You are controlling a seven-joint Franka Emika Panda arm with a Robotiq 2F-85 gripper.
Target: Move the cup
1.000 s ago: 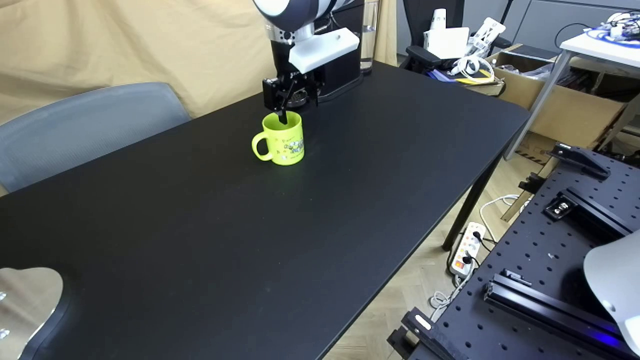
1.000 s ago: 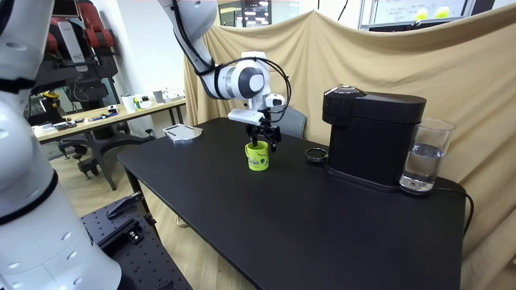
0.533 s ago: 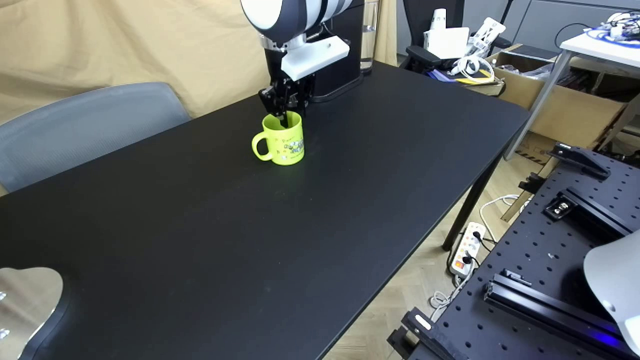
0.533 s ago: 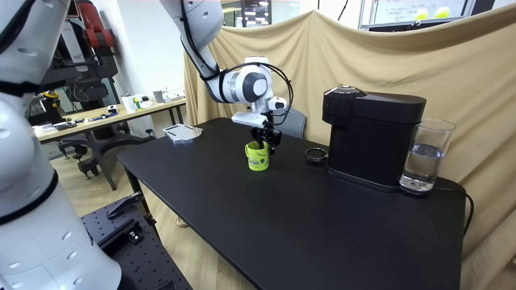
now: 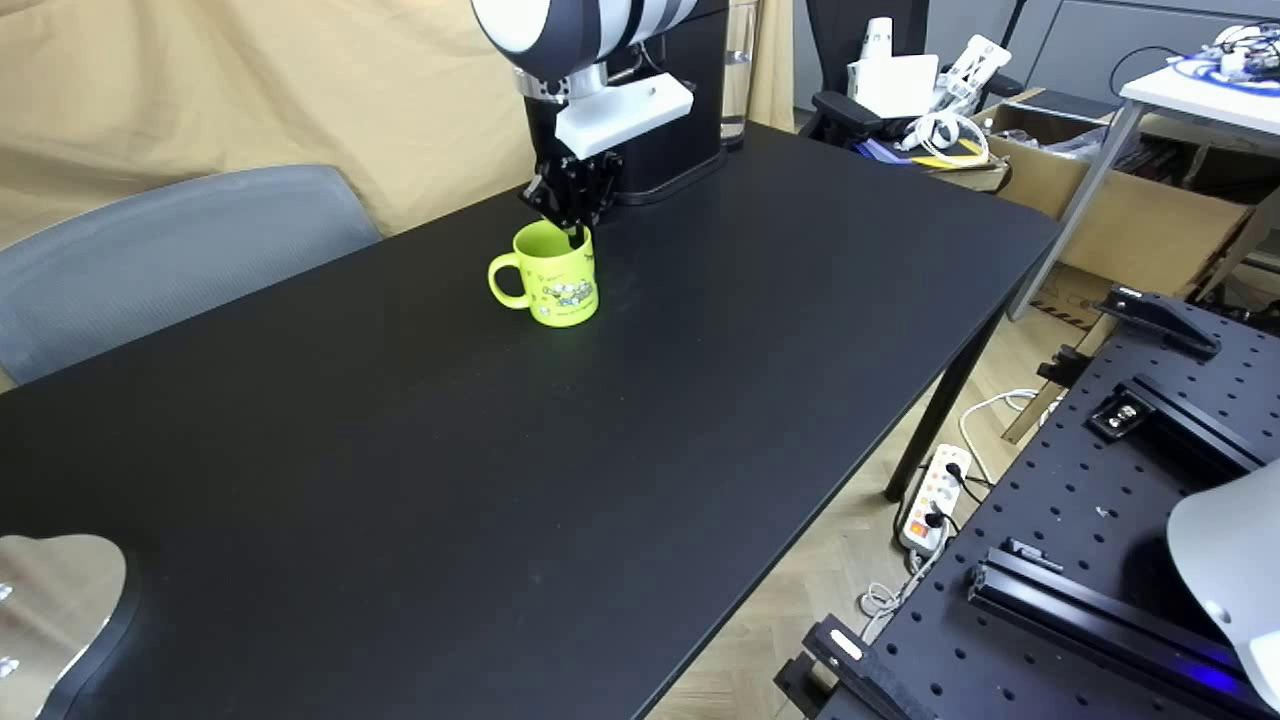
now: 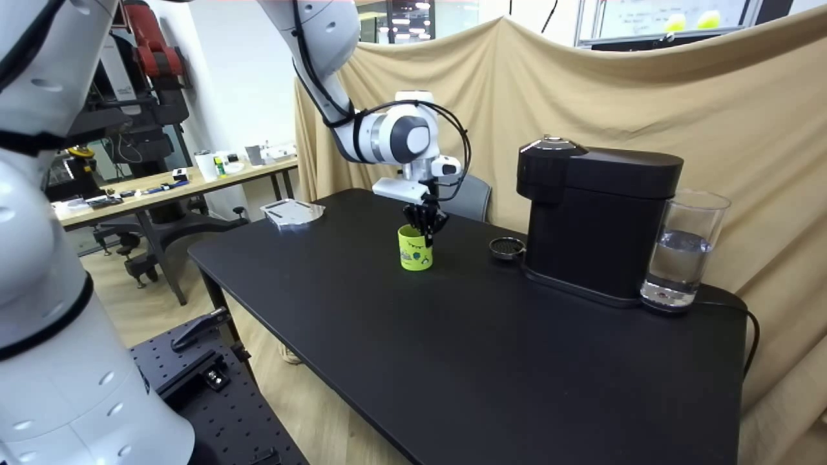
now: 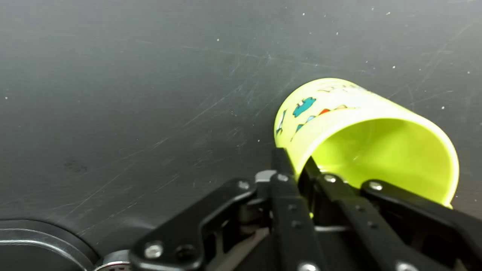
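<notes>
Yellow-green and smooth, the cup (image 5: 555,280) is toward the far side of the black desk (image 5: 400,450), leaning a little; whether its base touches or hangs just over the top I cannot tell. Its loop handle (image 5: 495,278) points left in an exterior view. The fingers (image 7: 281,163) are clamped across the wall at the rim, one inside, one outside, as the wrist view shows. I judge it stiff and fairly light, ceramic or hard plastic, slick enough to slide in a shallow bite, and liable to chip if it is ceramic. The rim looks a sensible hold, thin and firm, but with the grip all on one side I'd expect the weight to swing the cup; a lower pinch or the handle might steady it. Above, the white arm (image 6: 333,48) reaches in over the desk. In an exterior view, to the right of the cup, a round metal mesh dish (image 6: 506,247) sits just beside the black coffee machine (image 6: 594,239), with a clear water container (image 6: 681,258) farther right. Well off to the far left lies a silver plate (image 6: 294,212).
</notes>
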